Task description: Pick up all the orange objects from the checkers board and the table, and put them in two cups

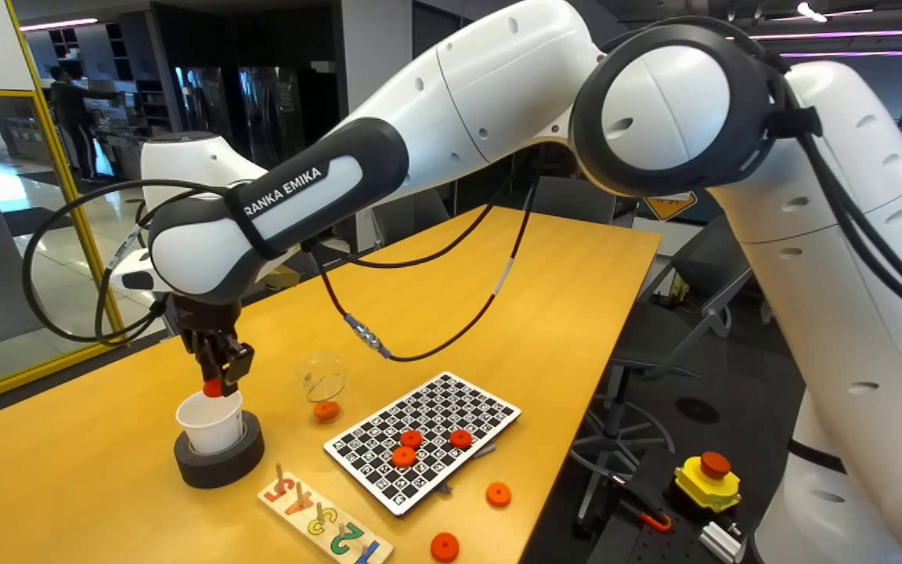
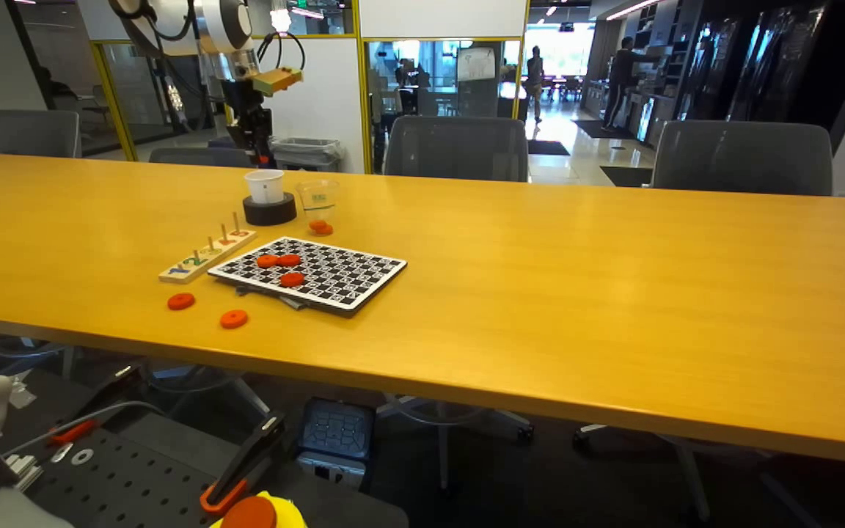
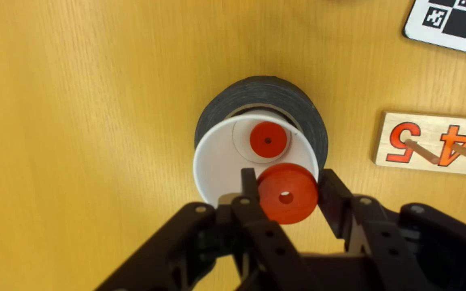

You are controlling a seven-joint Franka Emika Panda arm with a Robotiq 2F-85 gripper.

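While the yellow-tan table (image 2: 613, 308) stretches across both exterior views, the checkers board (image 1: 430, 419) lies on it, near a wooden strip of numbered pegs (image 1: 326, 517). The gripper (image 3: 289, 188) hangs above the white cup (image 1: 212, 431), which stands in a dark grey ring (image 1: 218, 472) near the clear tumbler (image 2: 318, 194). Clamped between the gripper's jaws is an orange piece (image 3: 297, 204); another piece (image 3: 262, 145) lies inside the white cup, two more pieces (image 2: 317, 225) show at the tumbler's bottom, three pieces (image 1: 403, 457) rest on the board and two pieces (image 1: 499, 496) on the table

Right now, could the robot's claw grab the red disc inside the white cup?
Probably not: the claw grips another disc, leaving no room for the lower disc inside the white cup.
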